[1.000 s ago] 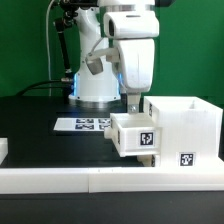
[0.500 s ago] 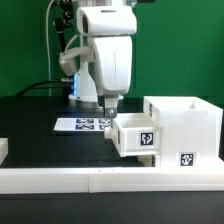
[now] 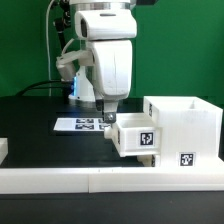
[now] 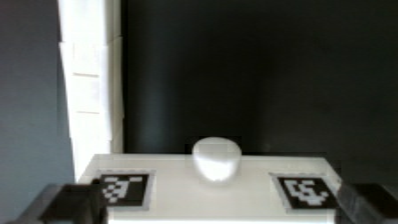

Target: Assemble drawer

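Gripper point(image 3: 110, 113) hangs over black table point(image 3: 35, 110) just off outer end of tray point(image 3: 135, 135), fingertips low beside tray's back corner. Fingers point(image 4: 71, 203) parted, nothing between them; released. Tray, tagged face forward, sits partly pushed into open-fronted box point(image 3: 185, 128) near table's front edge, toward exterior view's right corner. Wrist view: tray's outer end face point(image 4: 214, 175) with knob point(image 4: 215, 158) and two tags. Marker board point(image 3: 80, 125) flat on table behind gripper. White rail point(image 3: 100, 180) along front edge.
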`<state>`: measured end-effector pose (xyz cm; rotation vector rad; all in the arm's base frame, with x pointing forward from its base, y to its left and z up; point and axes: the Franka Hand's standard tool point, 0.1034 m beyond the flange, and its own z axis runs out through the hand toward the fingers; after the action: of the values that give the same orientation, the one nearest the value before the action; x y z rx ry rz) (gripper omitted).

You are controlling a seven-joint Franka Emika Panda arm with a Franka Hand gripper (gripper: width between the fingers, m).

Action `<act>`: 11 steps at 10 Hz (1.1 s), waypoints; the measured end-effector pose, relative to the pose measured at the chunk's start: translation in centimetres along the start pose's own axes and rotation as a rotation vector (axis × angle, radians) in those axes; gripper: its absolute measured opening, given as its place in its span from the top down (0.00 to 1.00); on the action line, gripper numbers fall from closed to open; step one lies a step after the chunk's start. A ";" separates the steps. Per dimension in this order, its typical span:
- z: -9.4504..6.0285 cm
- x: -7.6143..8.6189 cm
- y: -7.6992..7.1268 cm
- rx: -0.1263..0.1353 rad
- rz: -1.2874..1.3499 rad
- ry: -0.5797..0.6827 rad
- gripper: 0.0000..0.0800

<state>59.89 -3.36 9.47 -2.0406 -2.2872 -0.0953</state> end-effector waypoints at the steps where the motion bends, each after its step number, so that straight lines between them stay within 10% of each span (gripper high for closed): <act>1: 0.9 -0.7 -0.1 0.001 -0.003 0.055 0.19; 4: 2.2 -1.6 0.0 0.009 0.024 0.153 0.19; 11: 3.0 2.4 0.3 0.028 0.054 0.166 0.19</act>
<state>59.87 -0.63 6.72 -1.9974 -2.1218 -0.2190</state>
